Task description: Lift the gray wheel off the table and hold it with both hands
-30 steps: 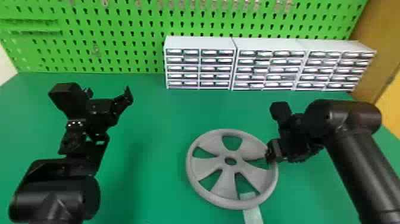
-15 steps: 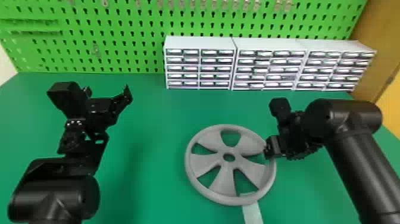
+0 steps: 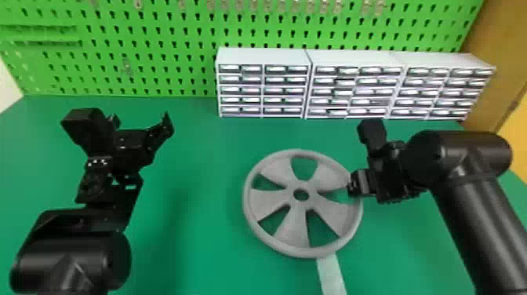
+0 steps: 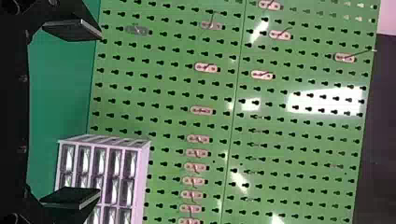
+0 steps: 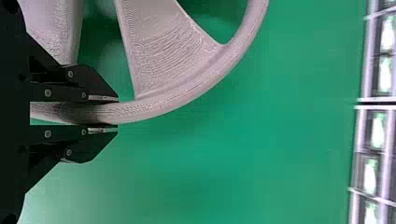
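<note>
My left gripper (image 3: 139,122) stands open at the left, well apart from the gray wheel (image 3: 293,231); in the left wrist view too, the left gripper (image 4: 98,113) has a wide gap with nothing held. The wheel's right side meets my right gripper (image 3: 353,186), over the table's right half. Seen from the right wrist, the right gripper (image 5: 112,113) is shut on the outer rim, one finger on each side, with a wheel spoke (image 5: 156,51) beside it. Whether the wheel's far side touches the table, I cannot tell.
White drawer cabinets (image 3: 262,57) line the back of the green table (image 3: 204,235), before a green pegboard (image 3: 157,51). A pale strip (image 3: 331,274) lies on the table at the wheel's near edge. Open table separates the left gripper from the wheel.
In the head view, the wheel and the right gripper holding it have shifted upward and slightly left, uncovering more of the pale strip. The left arm has hardly moved.
</note>
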Tool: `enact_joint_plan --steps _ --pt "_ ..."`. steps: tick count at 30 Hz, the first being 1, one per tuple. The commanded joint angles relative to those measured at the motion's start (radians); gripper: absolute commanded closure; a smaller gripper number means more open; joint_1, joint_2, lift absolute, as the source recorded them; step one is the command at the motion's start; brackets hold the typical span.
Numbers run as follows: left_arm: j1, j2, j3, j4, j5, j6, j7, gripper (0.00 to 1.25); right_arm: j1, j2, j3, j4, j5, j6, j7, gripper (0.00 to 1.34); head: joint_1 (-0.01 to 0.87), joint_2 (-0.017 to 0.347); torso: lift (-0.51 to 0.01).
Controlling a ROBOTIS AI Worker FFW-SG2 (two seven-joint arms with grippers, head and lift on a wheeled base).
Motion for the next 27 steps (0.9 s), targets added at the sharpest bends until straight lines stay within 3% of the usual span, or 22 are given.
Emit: enact_joint_plan --steps 1,15,27 --pt "0.001 0.0 -0.001 -0.002 0.0 0.001 0.001 0.11 0.029 0.002 -0.011 -0.06 0.013 -0.073 0.0 1.15 0.711 0.015 -0.098" --pt "0.001 0.0 0.0 -0.005 0.002 0.001 0.003 0.11 0.131 0.015 -0.018 -0.211 0.082 -0.388 0.026 1.16 0.711 0.015 -0.098" --pt "0.002 0.0 -0.005 -0.009 0.009 0.001 0.015 0.11 0.232 0.058 0.003 -0.299 0.211 -0.705 0.026 1.16 0.711 0.015 -0.098"
